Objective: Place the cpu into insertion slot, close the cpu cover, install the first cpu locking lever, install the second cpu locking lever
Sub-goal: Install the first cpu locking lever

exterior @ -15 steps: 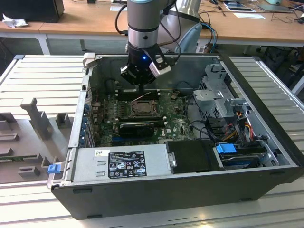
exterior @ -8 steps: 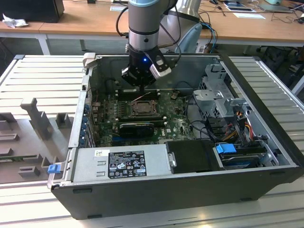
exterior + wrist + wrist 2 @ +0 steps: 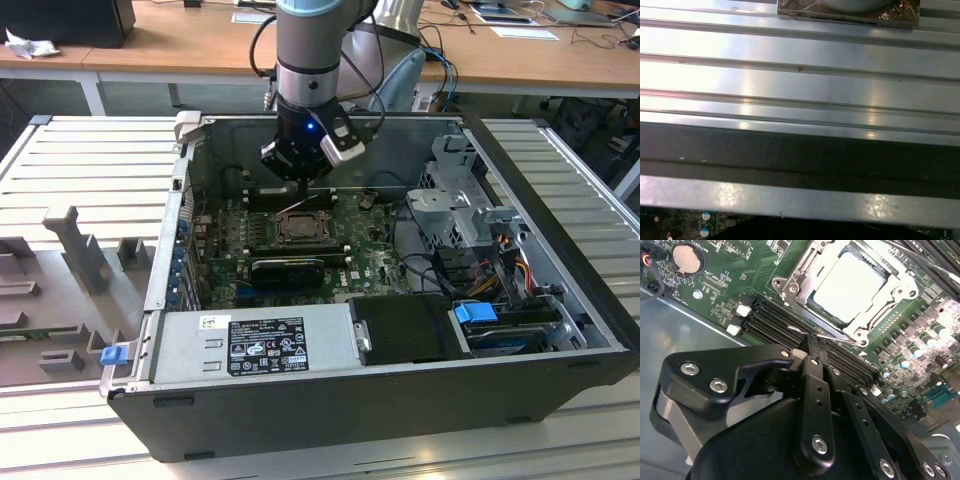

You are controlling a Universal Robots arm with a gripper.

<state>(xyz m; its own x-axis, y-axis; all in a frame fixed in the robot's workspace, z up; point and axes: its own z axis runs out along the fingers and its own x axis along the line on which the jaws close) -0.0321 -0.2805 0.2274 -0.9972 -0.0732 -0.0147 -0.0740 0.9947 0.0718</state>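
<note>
Cpu [image 3: 847, 282] sits flat in its socket on the green mobo [image 3: 725, 295]: square, pale silver-grey top, matte, slim dark border round it. Cpu cover [image 3: 792, 287] is down over it. It's a thin stamped grey-metal frame, shiny, w/ a big square window and the chip's top showing thru. So steps 1 & 2 look done, imo.

Levers don't look locked yet, as far as I can judge. One thin wire lever [image 3: 832, 336] runs along the socket edge nearest me. In the exterior view it [image 3: 297, 205] slants up off the board, so raised, not hooked. Other lever: can't tell.

My jaws are pressed together, no gap btwn them. Fingertips [image 3: 812, 357] are right at that wire, touching or just above, can't tell which, nor whether any wire is nipped btwn them. The fingers are hard black flat bars w/ silver screws.

Around: black ridged RAM slots [image 3: 765, 320] just beside the socket and a round coin cell [image 3: 686, 257] on the board. All of it is inside a dark open PC case [image 3: 400, 400] lying on a ribbed aluminium worktop [image 3: 90, 170].
</note>
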